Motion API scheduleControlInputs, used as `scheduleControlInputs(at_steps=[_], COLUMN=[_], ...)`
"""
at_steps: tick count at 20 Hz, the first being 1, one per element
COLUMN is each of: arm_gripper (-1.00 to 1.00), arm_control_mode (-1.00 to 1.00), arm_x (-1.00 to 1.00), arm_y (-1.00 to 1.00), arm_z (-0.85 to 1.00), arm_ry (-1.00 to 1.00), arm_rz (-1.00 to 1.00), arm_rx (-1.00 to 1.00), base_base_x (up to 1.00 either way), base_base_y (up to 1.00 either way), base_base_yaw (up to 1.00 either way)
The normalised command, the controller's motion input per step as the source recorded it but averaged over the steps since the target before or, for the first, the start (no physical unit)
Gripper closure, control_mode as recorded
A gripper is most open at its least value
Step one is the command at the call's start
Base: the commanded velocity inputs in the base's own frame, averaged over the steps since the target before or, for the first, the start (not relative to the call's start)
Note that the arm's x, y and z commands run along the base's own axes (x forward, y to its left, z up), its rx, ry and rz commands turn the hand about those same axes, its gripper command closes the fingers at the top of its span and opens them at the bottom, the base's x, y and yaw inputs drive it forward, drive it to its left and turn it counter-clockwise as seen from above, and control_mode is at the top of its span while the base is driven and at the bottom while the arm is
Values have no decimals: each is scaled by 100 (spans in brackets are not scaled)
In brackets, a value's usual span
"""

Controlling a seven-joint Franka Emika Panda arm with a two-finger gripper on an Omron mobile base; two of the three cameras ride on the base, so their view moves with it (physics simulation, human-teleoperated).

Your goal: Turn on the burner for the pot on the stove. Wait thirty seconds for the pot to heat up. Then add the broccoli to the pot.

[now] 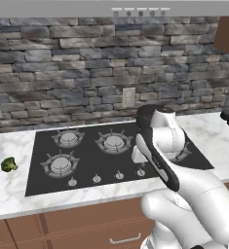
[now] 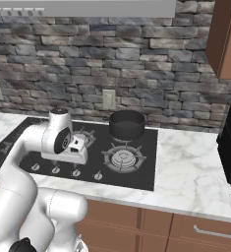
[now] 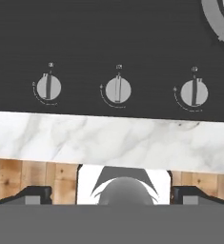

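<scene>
Nothing looks done yet: the gripper point(image 3: 124, 195), fingers wide apart and empty, hovers above the stove point(image 1: 86, 131) knobs point(image 3: 118, 90), the pot point(image 2: 127, 124) waits on the stove's back-right burner, and the broccoli point(image 1: 9, 164) lies left of the stove.

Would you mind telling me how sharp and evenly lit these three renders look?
Left base view: soft, flat light, no glare on the stove; broccoli small but clear. Right base view: pot crisp, with a faint shadow. Hand view: knobs slightly soft, their markings too blurred to read.
</scene>
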Motion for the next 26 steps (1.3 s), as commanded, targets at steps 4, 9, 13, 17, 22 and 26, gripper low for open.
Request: scheduleControlInputs(at_steps=[4,9,13,17,22,26], arm_gripper=[-100,-100,-100,-100,-100,-100], arm_control_mode=[-100,-100,-100,-100,-100,-100], arm_x=[11,24,34,19,17,21], arm_y=[0,1,5,1,0,0], arm_z=[-28,-14,-21,-25,-29,-26], arm_ry=[6,0,-1,-3,-1,0], arm_rz=[0,0,0,0,0,0], arm_rx=[0,0,0,0,0,0], base_base_x=[0,0,0,0,0,0], base_base_y=[0,0,0,0,0,0], base_base_yaw=[0,0,0,0,0,0])
